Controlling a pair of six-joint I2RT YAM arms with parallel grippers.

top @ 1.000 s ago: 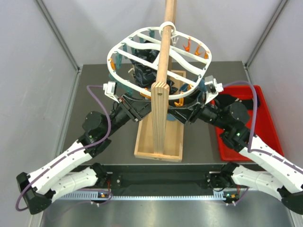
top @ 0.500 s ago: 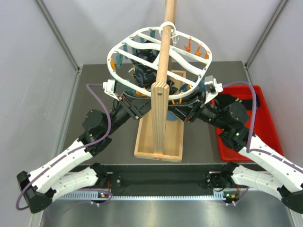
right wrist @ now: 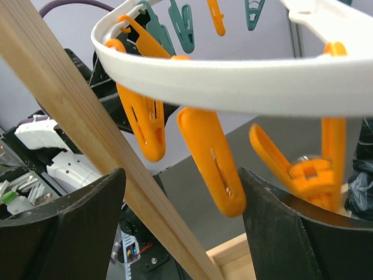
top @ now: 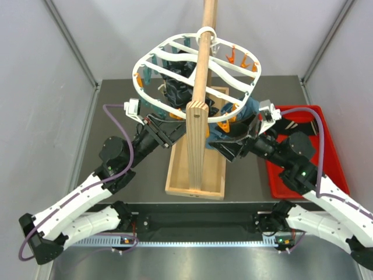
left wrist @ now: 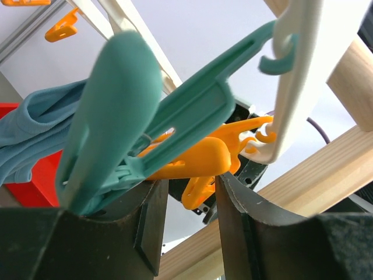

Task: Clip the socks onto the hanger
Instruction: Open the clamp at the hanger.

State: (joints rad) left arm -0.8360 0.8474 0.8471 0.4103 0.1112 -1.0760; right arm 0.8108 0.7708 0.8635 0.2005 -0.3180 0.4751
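The white oval hanger (top: 198,73) hangs on the wooden pole, rimmed with orange and teal clothespins. My left gripper (top: 166,128) is under its near left rim. In the left wrist view the left gripper (left wrist: 189,192) is partly open, and an orange clothespin (left wrist: 195,160) sits pinched between the fingertips, with a teal clothespin (left wrist: 192,111) lying on the left finger. My right gripper (top: 228,147) is below the near right rim. In the right wrist view the right gripper (right wrist: 183,192) is wide open and empty, with an orange clothespin (right wrist: 213,160) dangling above it. I see no plain black sock clearly.
The wooden pole (top: 198,99) stands in a tray-like wooden base (top: 175,181) mid-table. A blue-teal cloth (top: 236,125) hangs by the hanger's right rim. Dark fabric (top: 178,84) is bunched under the hanger. A red tray (top: 329,146) lies at the right.
My right gripper has drawn back and down from the hanger's rim toward the right. The blue-teal cloth now shows there. My left arm has shifted slightly left.
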